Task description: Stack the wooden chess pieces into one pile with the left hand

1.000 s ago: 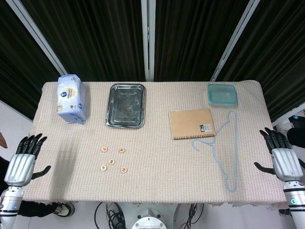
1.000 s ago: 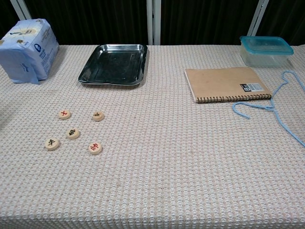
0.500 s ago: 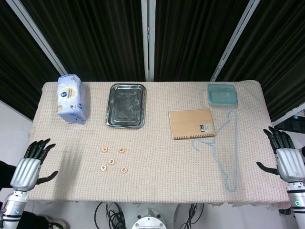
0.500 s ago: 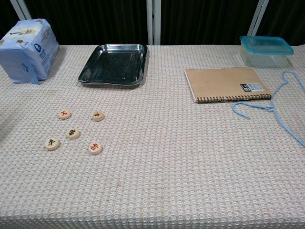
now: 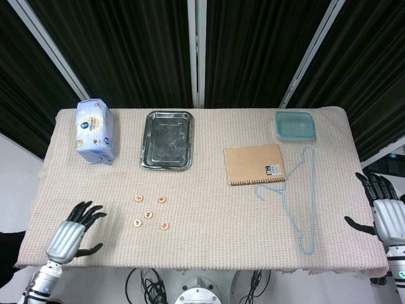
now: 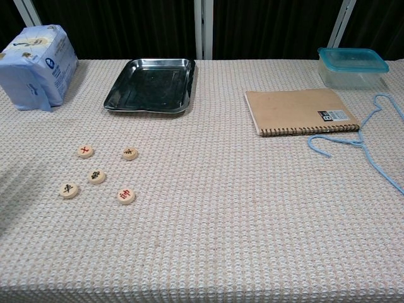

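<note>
1. Wooden chess pieces are seen lying flat and apart on the tablecloth, unstacked.
2. Left hand is held empty, fingers spread, at 8 o'clock of them.
3. Right hand is likewise held empty, fingers apart.

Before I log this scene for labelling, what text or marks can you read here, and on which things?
"B": on the black sticker of the notebook; its smaller print is too small to read.
Tissue pack: blue printing and a round logo, too blurred to read.
Five chess pieces: one character each, three black, two red; too small to read for certain.
Tray, container, hanger: no text seen.
</note>
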